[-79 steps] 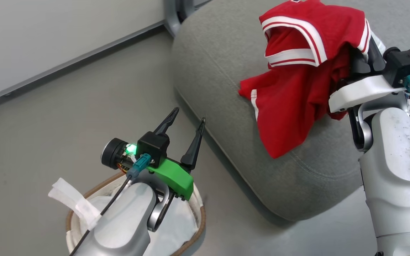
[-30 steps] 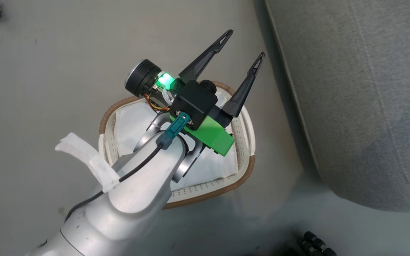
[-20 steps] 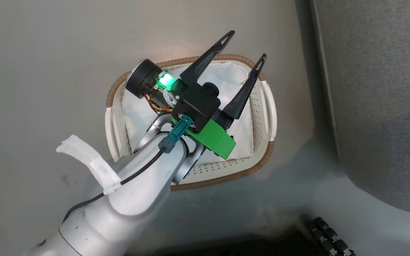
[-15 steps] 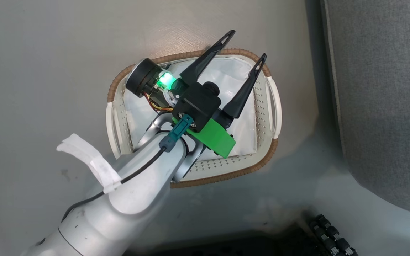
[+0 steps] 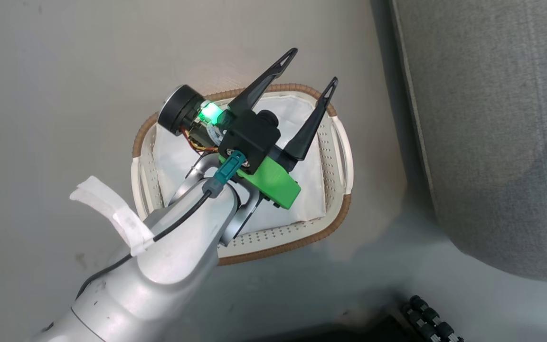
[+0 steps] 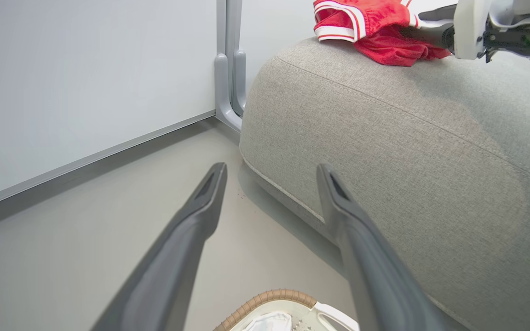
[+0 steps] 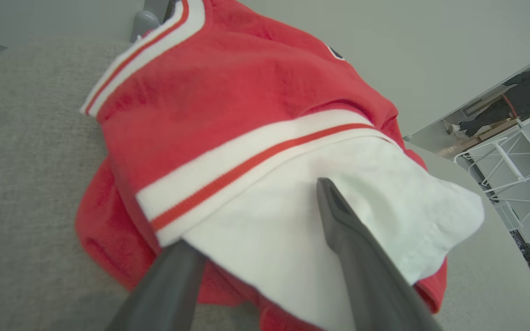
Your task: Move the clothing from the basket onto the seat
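Head view: left gripper (image 5: 313,65) hangs above the basket (image 5: 273,249), jaws spread wide with nothing between them. The arm covers the basket's middle. What shows around it is white liner (image 5: 174,152) and perforated wall. The seat (image 5: 492,142) is cut off by the right edge. A dark ribbed object (image 5: 430,318) at the bottom edge is cut off and cannot be identified.

Left wrist view: both fingers of this gripper (image 6: 270,169) stand apart over bare floor (image 6: 108,239). Only a section of the basket's brown rim (image 6: 269,296) shows, cut by the bottom edge. The clothing (image 6: 371,27) lies on top of the seat (image 6: 384,138), partly cut by the top edge.

Right wrist view: right gripper (image 7: 265,202) has its jaws apart. One finger's tip is hidden under the jersey's white inner side; the other finger (image 7: 338,216) lies over it. The clothing (image 7: 228,101) rests bunched on the seat (image 7: 25,138). Its lettering is almost entirely out of sight.
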Motion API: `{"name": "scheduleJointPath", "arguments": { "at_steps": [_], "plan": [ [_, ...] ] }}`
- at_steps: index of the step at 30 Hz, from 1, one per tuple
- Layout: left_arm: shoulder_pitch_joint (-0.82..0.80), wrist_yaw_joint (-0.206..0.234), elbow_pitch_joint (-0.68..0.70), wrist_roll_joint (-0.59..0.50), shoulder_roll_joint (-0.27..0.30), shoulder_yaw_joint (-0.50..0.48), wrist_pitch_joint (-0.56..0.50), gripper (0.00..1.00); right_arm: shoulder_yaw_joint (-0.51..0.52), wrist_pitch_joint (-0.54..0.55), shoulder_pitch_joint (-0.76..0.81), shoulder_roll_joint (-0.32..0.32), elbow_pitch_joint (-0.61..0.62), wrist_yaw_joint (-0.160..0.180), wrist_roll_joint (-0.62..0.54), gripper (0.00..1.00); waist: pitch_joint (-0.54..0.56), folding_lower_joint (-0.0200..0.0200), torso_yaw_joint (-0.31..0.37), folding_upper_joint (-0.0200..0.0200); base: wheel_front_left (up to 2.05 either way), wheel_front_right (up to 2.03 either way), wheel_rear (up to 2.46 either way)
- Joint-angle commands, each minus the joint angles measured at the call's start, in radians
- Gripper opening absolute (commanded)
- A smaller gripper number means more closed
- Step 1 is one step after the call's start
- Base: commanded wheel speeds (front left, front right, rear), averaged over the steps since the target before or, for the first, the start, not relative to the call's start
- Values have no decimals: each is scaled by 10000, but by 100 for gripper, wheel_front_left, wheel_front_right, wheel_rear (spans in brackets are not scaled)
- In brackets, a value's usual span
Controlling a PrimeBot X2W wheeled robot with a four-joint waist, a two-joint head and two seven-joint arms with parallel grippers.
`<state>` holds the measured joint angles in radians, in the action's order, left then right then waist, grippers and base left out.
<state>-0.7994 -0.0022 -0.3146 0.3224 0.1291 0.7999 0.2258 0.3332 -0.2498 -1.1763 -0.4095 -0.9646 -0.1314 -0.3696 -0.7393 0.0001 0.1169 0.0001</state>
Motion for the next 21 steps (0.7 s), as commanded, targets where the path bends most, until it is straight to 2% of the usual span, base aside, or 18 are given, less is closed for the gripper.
{"name": "scheduleJointPath", "arguments": {
  "at_steps": [1, 13, 21],
  "plan": [
    [190, 43, -82, 115, 87, -63, 65, 100, -105, -56, 232, 58, -76, 14, 77, 100, 490, -1, 173, -1, 0, 0, 0],
    [1169, 315, -474, 759, 181, -663, 342, 100, -1455, -154, 1239, 284, 28, 14, 932, 100, 2349, -1, 366, -1, 0, 0, 0],
    [2057, 374, -492, 1104, 132, -1313, 402, 100, -2287, -166, 1777, 464, 730, 14, 1850, 100, 3636, -1, -89, -1, 0, 0, 0]
  ]
}}
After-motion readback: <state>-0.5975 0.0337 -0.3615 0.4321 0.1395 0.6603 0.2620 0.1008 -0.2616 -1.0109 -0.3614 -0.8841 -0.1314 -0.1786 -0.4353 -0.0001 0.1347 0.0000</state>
